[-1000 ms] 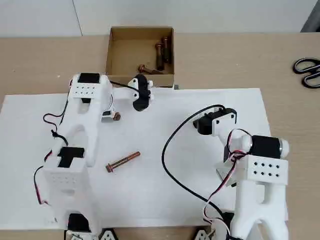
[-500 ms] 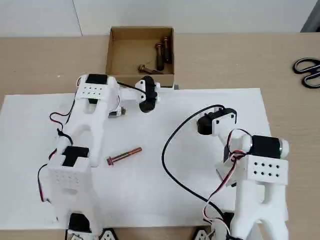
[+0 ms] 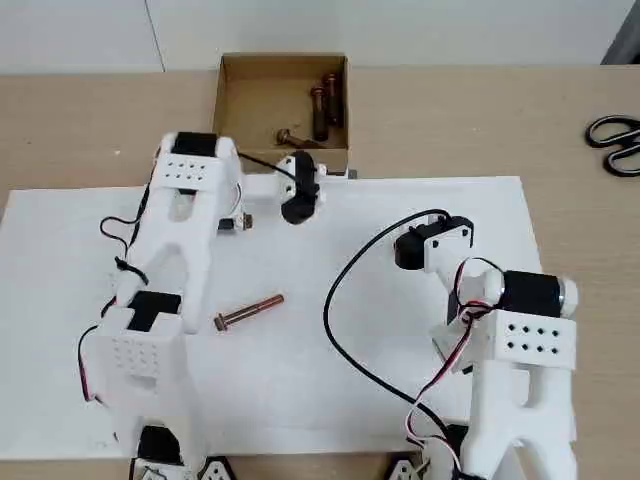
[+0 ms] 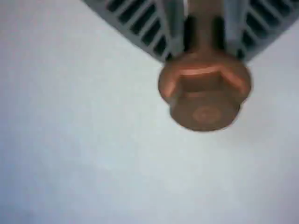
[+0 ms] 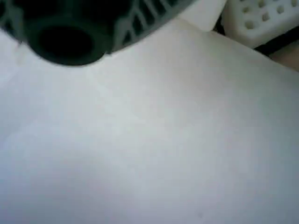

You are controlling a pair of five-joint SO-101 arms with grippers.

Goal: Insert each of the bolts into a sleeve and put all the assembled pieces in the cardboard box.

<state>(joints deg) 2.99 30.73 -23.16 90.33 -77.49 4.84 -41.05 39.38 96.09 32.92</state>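
Copper bolt (image 3: 248,312) flat outside cardboard box (image 3: 232,108)

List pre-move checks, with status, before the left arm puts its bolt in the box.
1. Held bolt gripped by left gripper: ok, its head protrudes from the grip.
2. Sleeve on that bolt: cannot tell, the shank is hidden.
3. Left gripper above cardboard box: not ok, the white sheet lies under it.
4. Room in the box: ok, the assembled pieces lie along one side and the rest of the floor is bare.
5. Loose bolt sleeved: not ok, it lies bare on the sheet.
6. Sleeve ready at right gripper: cannot tell, a dark hollow piece sits there but the grip is unclear.
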